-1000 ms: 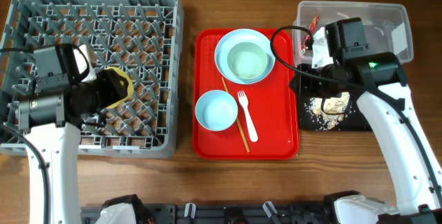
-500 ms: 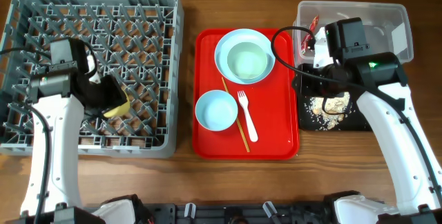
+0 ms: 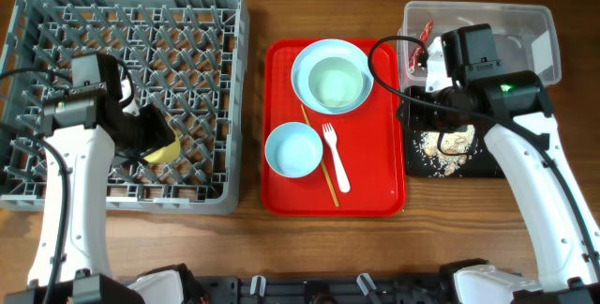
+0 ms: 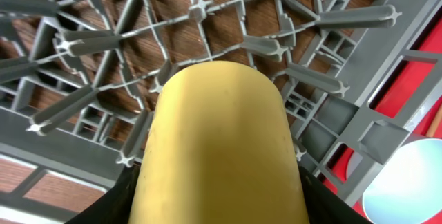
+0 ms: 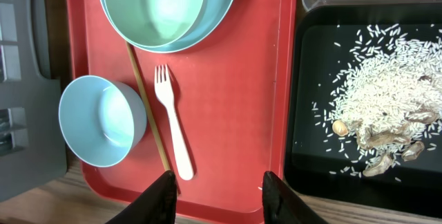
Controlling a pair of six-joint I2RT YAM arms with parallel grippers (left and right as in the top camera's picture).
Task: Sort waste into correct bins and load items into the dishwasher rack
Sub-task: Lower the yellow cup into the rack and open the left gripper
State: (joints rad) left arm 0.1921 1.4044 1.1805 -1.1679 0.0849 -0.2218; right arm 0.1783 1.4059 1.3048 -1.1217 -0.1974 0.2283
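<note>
Rack (image 3: 122, 22) at far left. Left gripper (image 3: 141, 132) pinches the cup (image 4: 221, 148), tilted low over the pegs, probably to seat it between them. Red tray (image 3: 375, 182) holds plate (image 3: 300, 69) with a bowl (image 3: 336, 83) nested in it, second bowl (image 3: 293, 149), chopsticks (image 3: 317, 154) and fork (image 3: 336, 159). Right gripper (image 5: 219, 196) is spread and empty above the tray, likely lining up the next pick. Rice (image 5: 387, 79) lies in the black tray (image 5: 311, 162), wrapper (image 3: 424, 34) in the tub (image 3: 506, 22).

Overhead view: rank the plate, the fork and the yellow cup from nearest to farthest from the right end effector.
From the right end effector:
1. plate, at the back of the red tray.
2. fork, toward the tray's front.
3. yellow cup, far left, in the dishwasher rack.
</note>
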